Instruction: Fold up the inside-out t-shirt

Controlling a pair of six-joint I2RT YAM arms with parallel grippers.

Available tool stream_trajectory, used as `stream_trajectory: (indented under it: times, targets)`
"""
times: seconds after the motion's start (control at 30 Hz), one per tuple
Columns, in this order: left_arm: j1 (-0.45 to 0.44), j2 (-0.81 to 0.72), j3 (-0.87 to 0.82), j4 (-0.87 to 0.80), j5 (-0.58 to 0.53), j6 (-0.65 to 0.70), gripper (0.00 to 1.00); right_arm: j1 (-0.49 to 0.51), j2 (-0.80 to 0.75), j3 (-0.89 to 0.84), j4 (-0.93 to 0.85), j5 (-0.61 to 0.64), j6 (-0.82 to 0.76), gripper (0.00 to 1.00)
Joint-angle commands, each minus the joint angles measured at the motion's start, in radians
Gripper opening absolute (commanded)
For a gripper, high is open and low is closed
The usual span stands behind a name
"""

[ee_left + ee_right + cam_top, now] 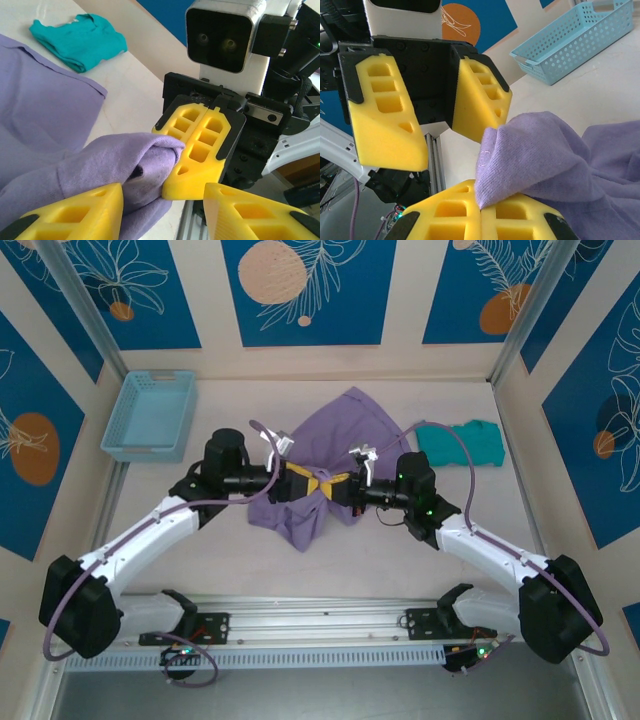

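The lavender inside-out t-shirt [335,435] lies crumpled in the middle of the table, and both grippers meet over its near part. My right gripper [481,212] is shut on a raised fold of the purple fabric [540,150]. My left gripper [162,207] faces it with its jaws open, one finger on each side of that fold. The fabric [125,155] rests against the left gripper's left finger [75,212] and is not clamped. In the left wrist view, the right gripper [187,175] pinches the fold's tip. In the top view, the left gripper [300,483] and right gripper [340,486] nearly touch.
A light blue basket [150,415] stands at the back left, also in the right wrist view as the basket [575,37]. A small teal garment [462,443] lies at the back right beside the shirt. Cage walls close in the table on three sides.
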Motion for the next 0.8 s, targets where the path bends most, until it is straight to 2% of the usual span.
stream_trajectory:
  times: [0.0,0.2,0.3,0.53,0.67,0.77]
  targets:
    - [0.006,0.025,0.036,0.036,0.055,-0.005,0.47,-0.005,-0.008,-0.007,0.014,-0.02,-0.008,0.0]
    - [0.006,0.056,0.073,0.0,0.015,0.018,0.51,-0.005,-0.009,-0.008,0.014,-0.025,-0.011,0.0]
    - [0.003,0.064,0.078,0.02,0.035,0.005,0.49,-0.006,-0.01,-0.009,0.014,-0.025,-0.012,0.0]
    - [-0.001,0.063,0.081,0.014,0.06,0.006,0.25,-0.006,-0.012,-0.009,0.009,-0.009,-0.015,0.0]
    - [-0.001,0.059,0.082,-0.009,0.057,0.016,0.18,-0.006,-0.014,-0.001,0.0,-0.003,-0.015,0.0]
    - [0.0,0.047,0.081,-0.016,0.046,0.012,0.03,-0.006,-0.016,0.006,-0.023,0.019,-0.018,0.0]
